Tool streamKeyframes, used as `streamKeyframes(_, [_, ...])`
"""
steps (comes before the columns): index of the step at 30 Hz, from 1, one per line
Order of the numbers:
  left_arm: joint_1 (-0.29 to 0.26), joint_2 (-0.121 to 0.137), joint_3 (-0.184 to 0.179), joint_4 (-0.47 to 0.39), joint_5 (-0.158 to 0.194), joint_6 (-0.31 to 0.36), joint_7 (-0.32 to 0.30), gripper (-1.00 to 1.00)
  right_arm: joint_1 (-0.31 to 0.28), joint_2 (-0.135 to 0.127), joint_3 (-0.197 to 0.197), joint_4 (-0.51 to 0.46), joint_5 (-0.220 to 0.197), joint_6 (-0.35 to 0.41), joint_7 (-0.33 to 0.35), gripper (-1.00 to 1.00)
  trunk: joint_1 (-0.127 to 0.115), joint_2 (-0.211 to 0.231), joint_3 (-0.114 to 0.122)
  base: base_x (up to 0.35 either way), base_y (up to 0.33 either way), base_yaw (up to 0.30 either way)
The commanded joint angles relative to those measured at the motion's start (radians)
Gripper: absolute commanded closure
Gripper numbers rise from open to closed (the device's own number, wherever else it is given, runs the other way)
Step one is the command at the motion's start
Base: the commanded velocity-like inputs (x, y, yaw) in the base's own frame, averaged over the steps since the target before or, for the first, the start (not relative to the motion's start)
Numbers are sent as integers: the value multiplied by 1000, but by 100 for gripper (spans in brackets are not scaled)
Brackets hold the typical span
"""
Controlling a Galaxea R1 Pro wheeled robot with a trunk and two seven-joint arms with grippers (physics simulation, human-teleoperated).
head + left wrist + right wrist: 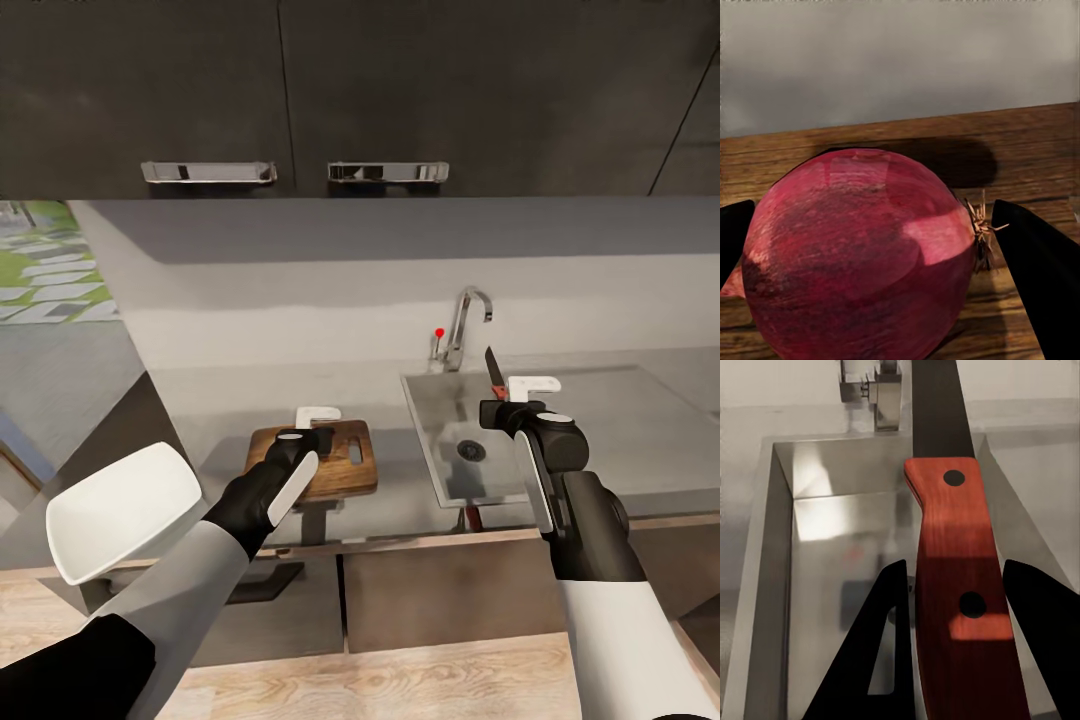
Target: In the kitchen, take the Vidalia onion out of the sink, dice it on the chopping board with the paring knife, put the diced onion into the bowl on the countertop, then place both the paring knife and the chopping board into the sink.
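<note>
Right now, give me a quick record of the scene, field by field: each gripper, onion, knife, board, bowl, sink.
left gripper: over the chopping board, jaws around the onion
right gripper: holding the paring knife above the sink, blade up
onion: whole, undiced, on the board
bowl: white, left of the board, near the countertop edge
sink: tap behind it

Right gripper's two black fingers (pixel 1035 615) clamp the reddish wooden handle of the dark-bladed paring knife (pixel 952 585), blade running to the top of the frame. Behind it lies the rectangular grey sink basin (pixel 832 547), chrome tap (pixel 881 394) at upper left.
</note>
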Motion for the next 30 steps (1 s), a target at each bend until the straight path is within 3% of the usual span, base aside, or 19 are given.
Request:
streamKeyframes(1, [-1, 1, -4, -1, 11, 2, 10, 100, -1, 0, 1, -1, 0, 5, -2, 100, 0, -1, -1, 0, 0, 0])
streamKeyframes(12, [-1, 0, -4, 1, 11, 2, 10, 100, -1, 0, 1, -1, 0, 5, -2, 100, 0, -1, -1, -105, 0, 0])
streamKeyframes(30, [-1, 1, -4, 6, 10, 2, 10, 100, -1, 0, 1, -1, 0, 7, -2, 100, 0, -1, -9, -4, 0, 0])
